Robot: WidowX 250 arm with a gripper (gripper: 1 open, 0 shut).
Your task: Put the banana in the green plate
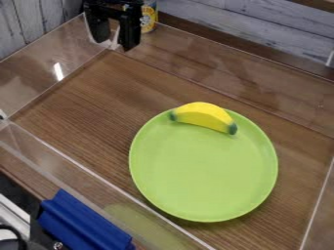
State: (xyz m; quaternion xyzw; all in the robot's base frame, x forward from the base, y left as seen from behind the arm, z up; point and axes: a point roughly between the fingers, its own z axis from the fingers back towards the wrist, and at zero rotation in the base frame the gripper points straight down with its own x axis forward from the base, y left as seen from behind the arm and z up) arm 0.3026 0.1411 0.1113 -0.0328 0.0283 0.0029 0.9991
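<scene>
The banana, small, yellow and curved with a dark tip at its right end, lies on the far rim area of the green plate. The plate is large, round and lime green, resting on the wooden table at right of centre. My gripper hangs at the top left, well away from the plate, pointing down. Its two dark fingers stand apart and nothing is between them.
Clear plastic walls fence the wooden table on the left, front and right. A blue object lies outside the front wall at the bottom left. A yellow item sits behind the gripper.
</scene>
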